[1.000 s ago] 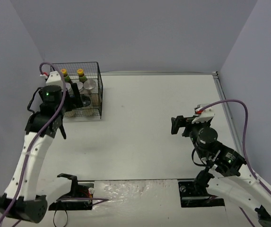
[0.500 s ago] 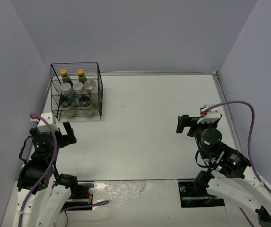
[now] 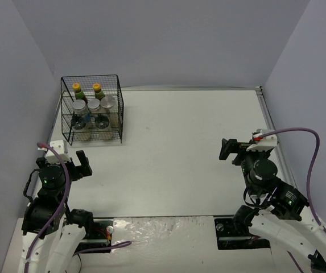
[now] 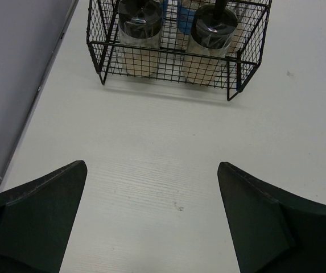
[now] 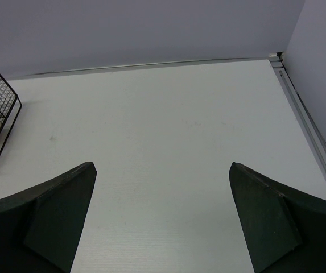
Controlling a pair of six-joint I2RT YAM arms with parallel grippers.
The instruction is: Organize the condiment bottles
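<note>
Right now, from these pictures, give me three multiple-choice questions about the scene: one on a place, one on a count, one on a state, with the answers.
1. Where on the table does the wire rack stand?
A. far left corner
B. far right corner
C. centre

2. How many yellow-capped bottles are in the rack?
A. one
B. two
C. four

3. The left gripper is:
A. open and empty
B. shut on a jar
C. shut on a bottle

Answers:
1 A, the overhead view shows it at the far left.
2 B, two yellow caps stand in its back row.
3 A, its wrist view shows only bare table in its wide gap.
</note>
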